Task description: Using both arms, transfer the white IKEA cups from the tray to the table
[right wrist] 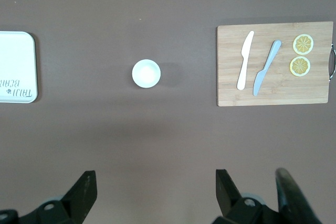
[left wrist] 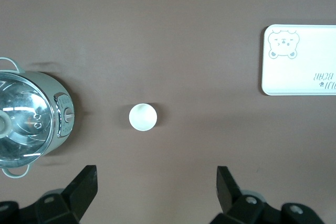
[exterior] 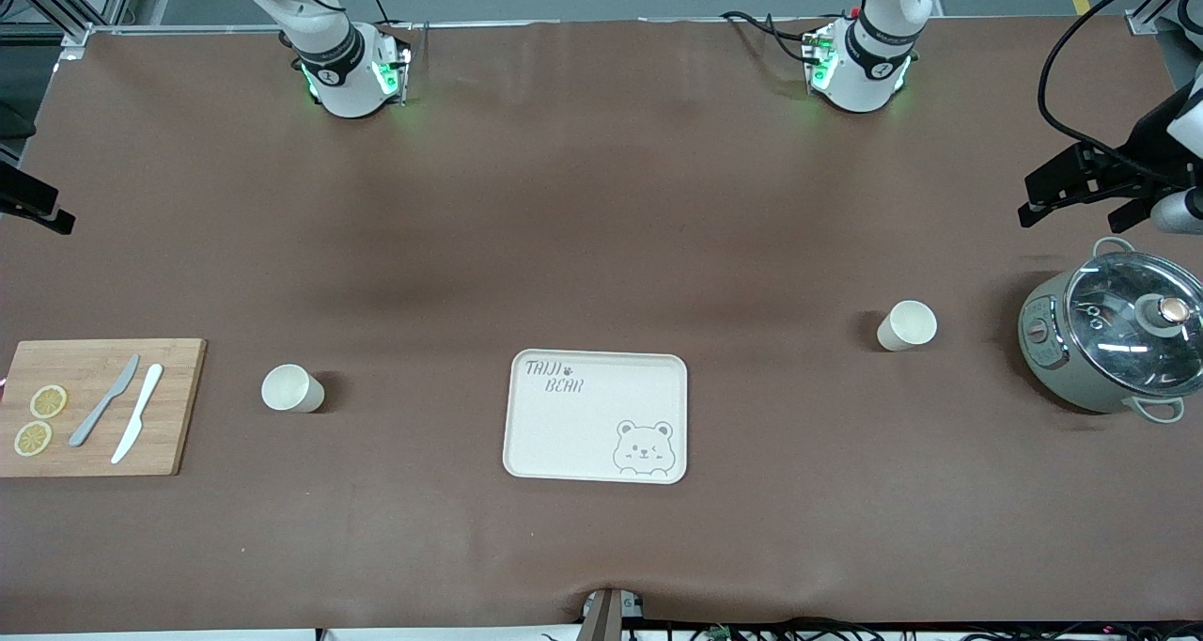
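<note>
Two white IKEA cups stand upright on the brown table, one on each side of the cream tray (exterior: 596, 415). One cup (exterior: 907, 325) (left wrist: 143, 117) stands toward the left arm's end, beside the grey pot. My left gripper (left wrist: 156, 174) hangs high over bare table just on the bases' side of this cup, open and empty. The other cup (exterior: 292, 388) (right wrist: 146, 73) stands toward the right arm's end, between the tray and the cutting board. My right gripper (right wrist: 156, 174) hangs high over bare table on the bases' side of that cup, open and empty.
A grey pot with a glass lid (exterior: 1114, 340) (left wrist: 29, 121) stands at the left arm's end. At the right arm's end, a bamboo cutting board (exterior: 94, 434) (right wrist: 275, 85) carries two knives and two lemon slices. The tray (left wrist: 302, 59) (right wrist: 16, 66) holds nothing.
</note>
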Available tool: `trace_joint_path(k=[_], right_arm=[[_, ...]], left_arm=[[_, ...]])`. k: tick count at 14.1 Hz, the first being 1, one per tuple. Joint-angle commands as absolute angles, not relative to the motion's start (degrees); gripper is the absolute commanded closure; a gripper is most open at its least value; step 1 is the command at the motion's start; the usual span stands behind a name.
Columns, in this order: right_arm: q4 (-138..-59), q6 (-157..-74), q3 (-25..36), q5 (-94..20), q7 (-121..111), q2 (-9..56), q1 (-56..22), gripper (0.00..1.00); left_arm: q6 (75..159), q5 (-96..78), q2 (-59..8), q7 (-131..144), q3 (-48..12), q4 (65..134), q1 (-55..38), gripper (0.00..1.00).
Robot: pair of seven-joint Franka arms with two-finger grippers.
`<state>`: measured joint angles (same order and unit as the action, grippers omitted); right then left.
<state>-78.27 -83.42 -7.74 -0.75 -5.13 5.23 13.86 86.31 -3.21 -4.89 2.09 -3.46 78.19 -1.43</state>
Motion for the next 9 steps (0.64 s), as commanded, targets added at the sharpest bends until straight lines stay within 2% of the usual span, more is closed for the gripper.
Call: trace_joint_path(k=[1,3,9], right_arm=[[-82.9,-84.6,-5.2,0.3,-4.8,1.4,11.7,0.00],[-82.7,-83.7,4.4,0.1,-4.9,1.5,3.3,0.00],[-82.5,-83.8,4.7,0.1,-4.9,1.6,3.3,0.00]], left_arm=[[86.7,-2.1,-5.2,1.0,-3.5,78.0,-1.5,0.00],[86.8,-2.2,-5.2,1.1,-3.5,78.0,-1.5,0.00],[86.7,-2.1,-5.2,1.0,-3.5,78.0,-1.6,0.00]])
